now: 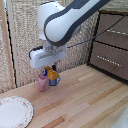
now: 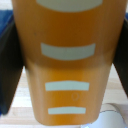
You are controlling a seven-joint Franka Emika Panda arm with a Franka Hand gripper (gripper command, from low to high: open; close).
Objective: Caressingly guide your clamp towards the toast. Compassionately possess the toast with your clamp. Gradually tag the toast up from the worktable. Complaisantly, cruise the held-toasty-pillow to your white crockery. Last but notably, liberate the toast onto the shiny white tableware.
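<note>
In the wrist view the orange-yellow toast (image 2: pixel 67 60) with pale stripes fills the picture. It sits between two dark fingers (image 2: pixel 9 70), one on each side. In the exterior view my clamp (image 1: pixel 50 69) hangs under the boxy white head and is shut on the toast (image 1: pixel 48 71), held above the wooden worktable (image 1: pixel 85 100). The clamp is high above the table, in front of the pink cup (image 1: pixel 43 83) and the blue mug (image 1: pixel 54 78). The white plate (image 1: pixel 12 112) with its speckled rim lies at the exterior view's lower left, apart from the clamp.
A dark brown drawer cabinet (image 1: pixel 111 45) stands at the exterior view's right. A woven screen (image 1: pixel 22 35) is behind the table. A pale rounded shape (image 2: pixel 112 119) shows below the toast in the wrist view; I cannot tell what it is.
</note>
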